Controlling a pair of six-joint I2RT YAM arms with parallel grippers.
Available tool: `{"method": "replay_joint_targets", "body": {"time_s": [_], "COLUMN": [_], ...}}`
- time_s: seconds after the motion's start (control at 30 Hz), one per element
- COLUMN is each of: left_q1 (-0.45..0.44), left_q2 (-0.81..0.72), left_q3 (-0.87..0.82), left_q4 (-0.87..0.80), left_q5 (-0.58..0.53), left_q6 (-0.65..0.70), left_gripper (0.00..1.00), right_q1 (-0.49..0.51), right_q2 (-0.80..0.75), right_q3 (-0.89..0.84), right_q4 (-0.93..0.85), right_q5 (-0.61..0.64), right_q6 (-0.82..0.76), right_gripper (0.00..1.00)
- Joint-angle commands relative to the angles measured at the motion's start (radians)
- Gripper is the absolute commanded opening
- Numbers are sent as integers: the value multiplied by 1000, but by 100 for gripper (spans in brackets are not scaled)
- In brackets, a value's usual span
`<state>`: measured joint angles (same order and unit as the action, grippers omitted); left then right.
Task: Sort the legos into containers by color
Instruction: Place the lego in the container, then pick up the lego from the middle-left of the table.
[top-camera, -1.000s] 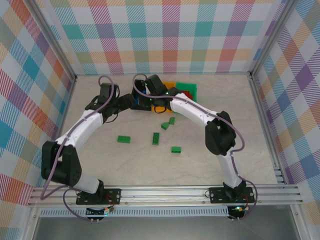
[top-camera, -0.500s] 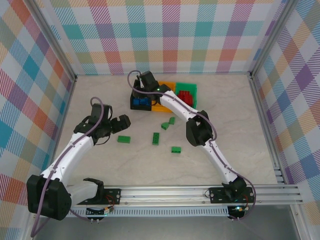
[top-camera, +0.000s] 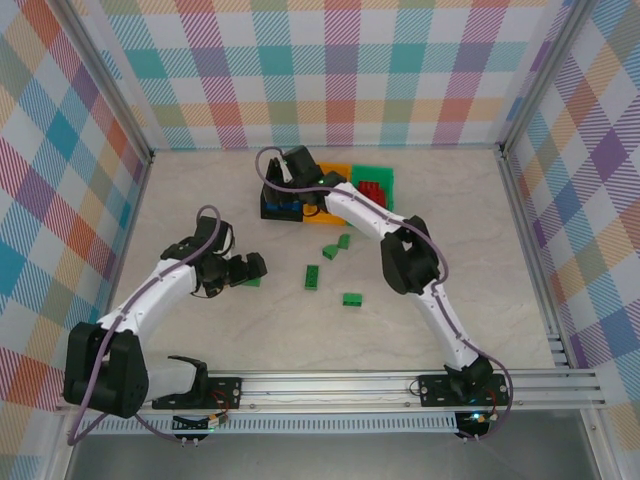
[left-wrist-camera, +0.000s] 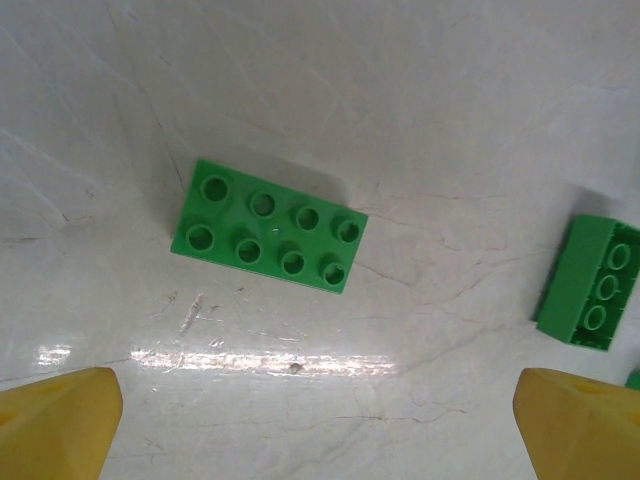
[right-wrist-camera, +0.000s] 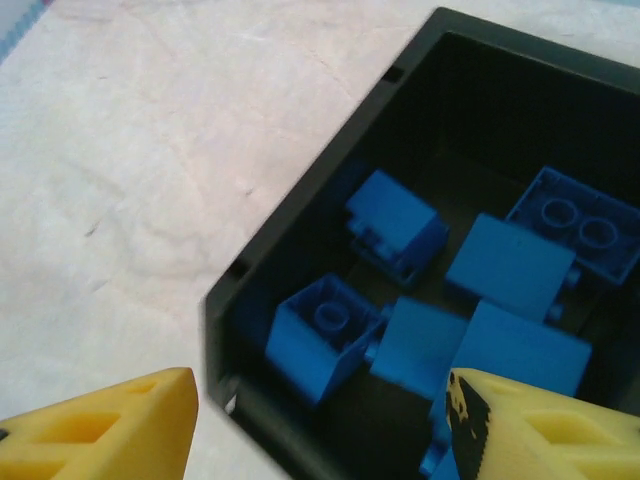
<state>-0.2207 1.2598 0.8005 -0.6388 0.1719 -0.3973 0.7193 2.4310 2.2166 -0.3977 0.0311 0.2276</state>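
From the top, my left pincer (top-camera: 252, 270) hangs low over one green brick (top-camera: 247, 281) at the left middle of the frame. My right pincer (top-camera: 283, 190) is near the top, over the black bin (top-camera: 270, 213). Four more green bricks (top-camera: 313, 277) lie loose in the middle of the table (top-camera: 480, 250). The red bricks (top-camera: 372, 192) seem to sit in the green bin (top-camera: 385, 175), so I think the greens belong in the orange bin (top-camera: 335, 170) beside it. If I pick the wrong bin, the colors get mixed. In my left wrist view, that pincer is wide open and holds nothing, with a yellow fingertip (left-wrist-camera: 55, 420) in each bottom corner. The green brick (left-wrist-camera: 268, 238) lies flat and a bit tilted above the middle, not between my fingers yet. If I close here, I grab air. If I come down crooked, a finger may land on it and push it toward the other brick (left-wrist-camera: 590, 285) at the right edge. In my right wrist view, that pincer is open and empty too, over the bin's wall (right-wrist-camera: 300, 250). The blue bricks (right-wrist-camera: 325, 335) are inside, at the right. If I drop lower, a finger could bump the wall and shove the bin.
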Motion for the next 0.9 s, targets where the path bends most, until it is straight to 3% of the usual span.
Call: {"method": "replay_joint_targets", "body": {"time_s": [0.0,0.13,0.23,0.43,0.57,0.87], "left_q1": [-9,-23,-28,-37,-41,-62], "left_q2": [44,122,175,298,353,450], "left_q3": [28,67,74,138,149,154], "left_q4": [-43,-79,-50,-57,-29,7], "left_q5": [-13,-74,-53,-145,-147,-134], "left_q6": [41,63,63,74,80,85], "left_gripper": [100,96,90,90,90,79], "right_q1": [29,33,32,45,78,148], "right_q2": [-191,-356,-447,-582,-644,-686], "right_q3": [-147,-384,-496,-732,-890,-1061], "right_q4": [65,125,120,93,81,8], "right_q5": [-35,-36,-47,-116,-149,21], "right_q6": [-23,11,28,45,82,185], "right_gripper": [67,67,66,65,65,67]}}
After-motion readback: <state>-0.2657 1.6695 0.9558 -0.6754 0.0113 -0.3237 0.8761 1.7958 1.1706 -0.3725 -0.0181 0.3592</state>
